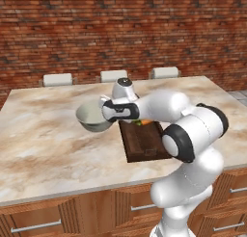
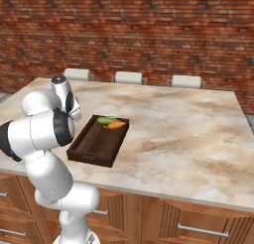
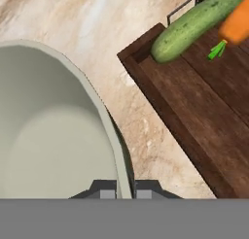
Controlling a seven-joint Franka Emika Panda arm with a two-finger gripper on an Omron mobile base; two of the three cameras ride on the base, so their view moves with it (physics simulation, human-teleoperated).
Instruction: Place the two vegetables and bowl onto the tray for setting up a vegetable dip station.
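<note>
tool (image 3: 125,187) is clenched on the rim of the bowl (image 1: 93,116), one finger inside the wall, one outside, seen in the hand view. bowl looks lifted a bit off the desk (image 1: 48,135) in the left base view, w/ a shadow under it, tho i can't be sure it's fully clear.

cucumber (image 2: 105,120) and carrot (image 2: 116,124) already lie on the tray (image 2: 94,146), touching or nearly so, both at its far end, side by side. near end of the tray is bare wood.

key relation: tray sits just beside the bowl, to the robot's right of it, long axis running away from the robot. so the bowl needs to go sideways to the right, then down onto the bare near half, staying short of the veg.

judgement: 2 of 3 items done, bowl is the last. risk: bowl is abt as wide as the tray, so it may perch on the rim or nudge the cucumber.
</note>
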